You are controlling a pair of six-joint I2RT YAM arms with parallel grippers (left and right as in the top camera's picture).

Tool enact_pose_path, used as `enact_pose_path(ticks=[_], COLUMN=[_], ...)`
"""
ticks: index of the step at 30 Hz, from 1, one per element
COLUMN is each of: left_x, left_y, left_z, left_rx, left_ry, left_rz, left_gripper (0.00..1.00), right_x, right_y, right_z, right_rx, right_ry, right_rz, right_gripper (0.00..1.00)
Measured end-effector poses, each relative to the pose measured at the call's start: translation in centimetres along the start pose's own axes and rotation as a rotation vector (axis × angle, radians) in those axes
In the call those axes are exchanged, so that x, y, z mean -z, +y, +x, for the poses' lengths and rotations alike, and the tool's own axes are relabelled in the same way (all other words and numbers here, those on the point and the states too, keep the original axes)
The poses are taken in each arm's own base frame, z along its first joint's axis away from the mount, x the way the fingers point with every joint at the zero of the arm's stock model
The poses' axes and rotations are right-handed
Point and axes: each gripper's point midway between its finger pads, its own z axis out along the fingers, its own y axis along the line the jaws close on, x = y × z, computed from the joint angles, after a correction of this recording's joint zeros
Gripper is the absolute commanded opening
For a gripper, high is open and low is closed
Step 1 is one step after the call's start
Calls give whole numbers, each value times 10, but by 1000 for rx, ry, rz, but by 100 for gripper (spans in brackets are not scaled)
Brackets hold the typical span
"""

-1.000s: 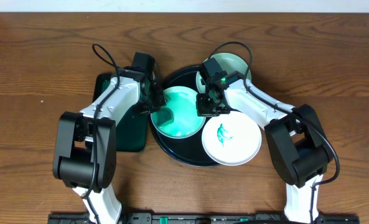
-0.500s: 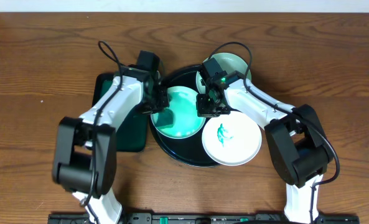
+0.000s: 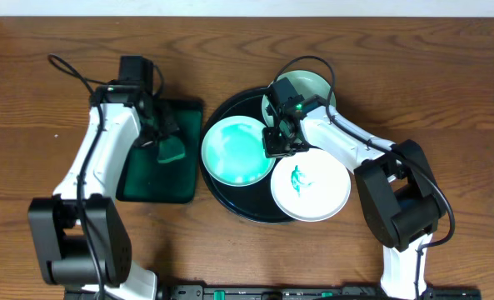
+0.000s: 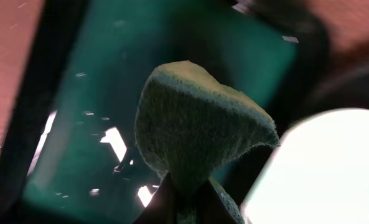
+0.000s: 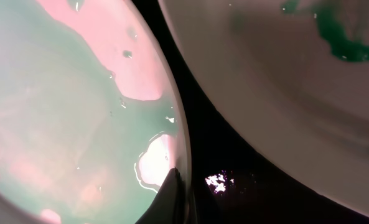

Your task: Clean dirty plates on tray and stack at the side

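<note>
The black tray holds three plates. The left plate is covered with a thin teal film. My right gripper is shut on its right rim; the right wrist view shows the finger pinching the rim of that plate. A white plate with a teal smear sits at the front right and also shows in the right wrist view. A pale-mint plate lies at the back, partly hidden by the arm. My left gripper is shut on a green sponge above the green tray.
A rectangular dark green tray lies left of the black tray; its wet surface shows under the sponge. Bare wooden table surrounds both trays. Both arms' cables arch over the back of the trays.
My left gripper has lifted the sponge off the left plate and swung left over the green tray. The right gripper has kept its hold on the plate's rim.
</note>
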Motion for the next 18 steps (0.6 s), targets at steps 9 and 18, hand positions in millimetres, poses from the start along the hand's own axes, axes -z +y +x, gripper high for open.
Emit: enact_pose_path(ticks=[9, 18], left_x=[-32, -32], left_y=[23, 23], left_z=[10, 10], left_rx=[52, 52], left_ry=[105, 108], left_rz=[-75, -76], left_gripper=[7, 8], right_x=[-1, 15], right_y=[4, 11], right_z=[-7, -13], right_rx=[85, 185], right_ry=[-44, -147], right_rz=[8, 144], right_gripper=[1, 1])
